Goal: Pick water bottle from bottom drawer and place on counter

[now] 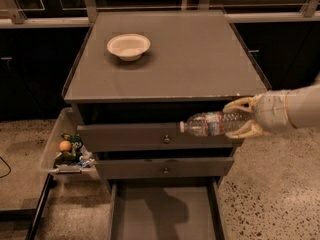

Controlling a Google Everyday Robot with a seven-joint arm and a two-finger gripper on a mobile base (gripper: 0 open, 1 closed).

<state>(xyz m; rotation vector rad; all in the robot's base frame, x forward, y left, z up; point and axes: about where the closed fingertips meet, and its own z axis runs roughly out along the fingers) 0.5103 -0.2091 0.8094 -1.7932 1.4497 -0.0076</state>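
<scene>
Water bottle (212, 124), clear ribbed plastic, gripped by cream jaws below flat counter (200, 59).

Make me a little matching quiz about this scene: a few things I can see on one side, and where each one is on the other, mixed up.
Things:
1. water bottle
2. bowl
3. bottom drawer
4. clear bin

Places:
A. on the counter, toward its back left
B. pulled open at the bottom, bare floor showing
C. to the left of the upper drawers, holding small items
D. held sideways in the gripper, which reaches in from the right in front of the upper drawers

Pairs: 1-D, 2-A, 3-B, 4-C.
</scene>
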